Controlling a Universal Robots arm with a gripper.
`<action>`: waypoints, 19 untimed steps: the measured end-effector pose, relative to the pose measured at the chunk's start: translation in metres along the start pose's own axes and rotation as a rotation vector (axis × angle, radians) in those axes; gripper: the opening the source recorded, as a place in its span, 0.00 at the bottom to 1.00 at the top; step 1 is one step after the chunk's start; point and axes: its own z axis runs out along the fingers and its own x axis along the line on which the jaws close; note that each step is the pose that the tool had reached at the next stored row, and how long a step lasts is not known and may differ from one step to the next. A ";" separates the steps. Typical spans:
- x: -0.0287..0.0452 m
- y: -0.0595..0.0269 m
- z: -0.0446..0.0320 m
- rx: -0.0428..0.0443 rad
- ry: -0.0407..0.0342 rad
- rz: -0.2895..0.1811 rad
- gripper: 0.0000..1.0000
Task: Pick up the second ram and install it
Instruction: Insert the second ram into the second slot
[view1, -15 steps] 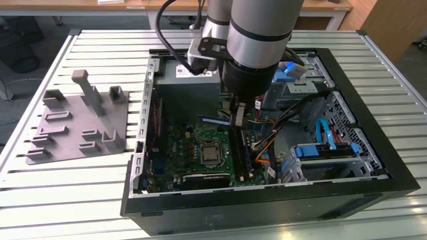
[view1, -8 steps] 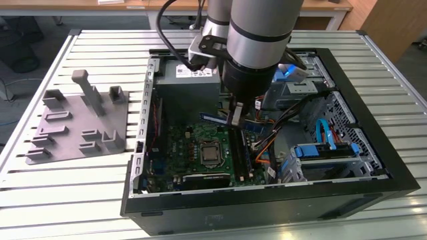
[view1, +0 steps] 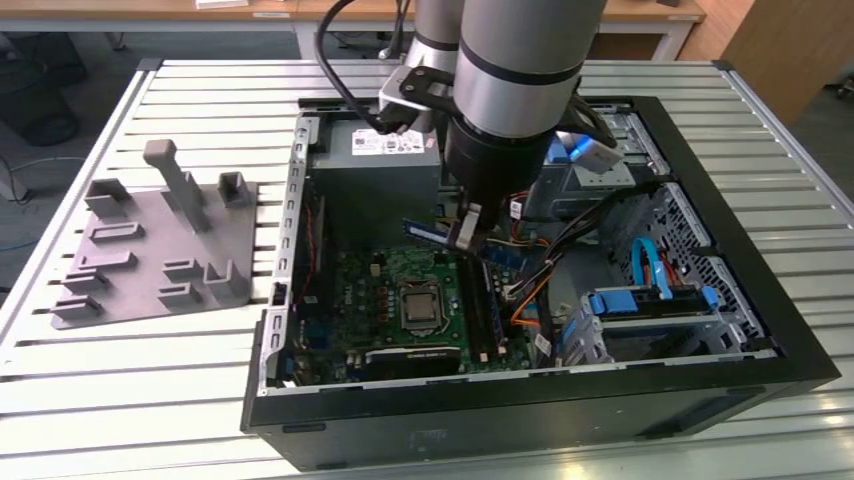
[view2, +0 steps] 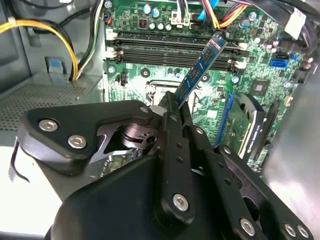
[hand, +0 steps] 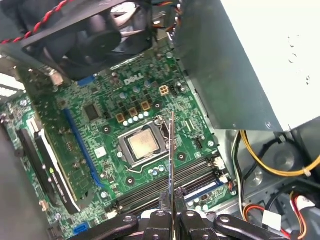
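Gripper (view2: 176, 104) clamped on second ram (view2: 202, 67), pickup done; ram hangs above memory slots (view2: 165, 50) of motherboard (hand: 110, 135), not yet seated.

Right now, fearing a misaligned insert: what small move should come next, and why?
Probably turn the RAM stick to lie along the black memory slots before lowering: the fingers grip it above the motherboard, and in both wrist views it crosses the slots at an angle.

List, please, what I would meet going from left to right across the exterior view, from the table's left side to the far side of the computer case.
Grey fixture tray → computer case's left wall → the second ram, held in the gripper → blue drive bay.
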 end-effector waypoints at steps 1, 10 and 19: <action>0.0000 0.0000 0.0000 0.0004 -0.0003 0.011 0.14; 0.0000 0.0000 0.0006 0.0042 -0.0039 0.119 0.14; 0.0000 -0.0001 0.0013 0.0081 -0.0079 0.234 0.14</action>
